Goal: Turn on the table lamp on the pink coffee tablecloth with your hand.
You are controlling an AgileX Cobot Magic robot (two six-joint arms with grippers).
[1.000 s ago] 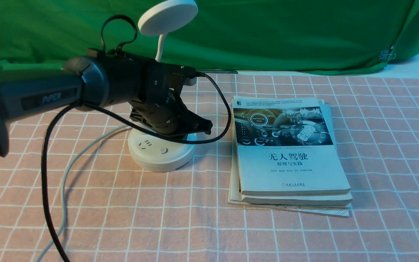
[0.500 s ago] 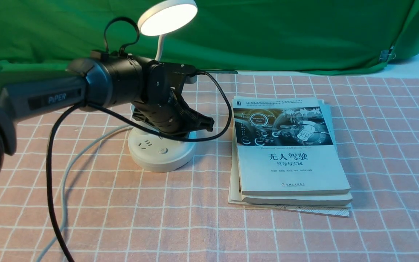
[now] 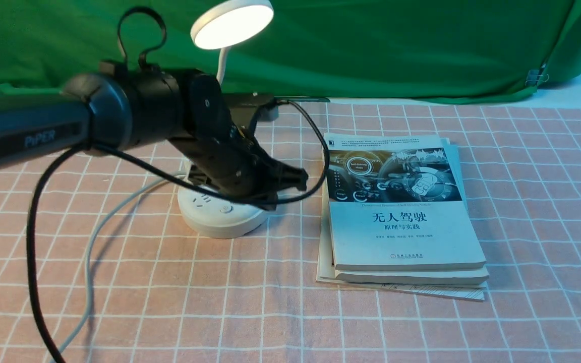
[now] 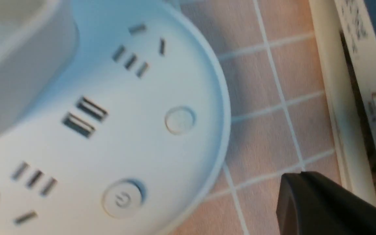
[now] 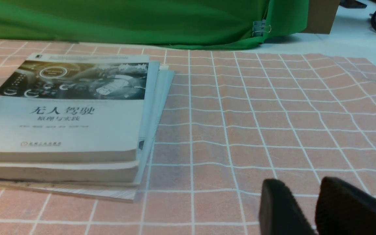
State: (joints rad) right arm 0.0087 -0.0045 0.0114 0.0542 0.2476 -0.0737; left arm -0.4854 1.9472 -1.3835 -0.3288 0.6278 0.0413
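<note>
The table lamp [image 3: 222,217] is smooth, slightly glossy white plastic. The pink coffee tablecloth [image 3: 169,302] is matt cloth. The books [image 3: 406,237] appear satin-finished paper.

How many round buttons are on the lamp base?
2. On the table lamp base, a power-symbol button and a plain button both sit near the rim, the plain one nearer the books. Others may be hidden.
</note>
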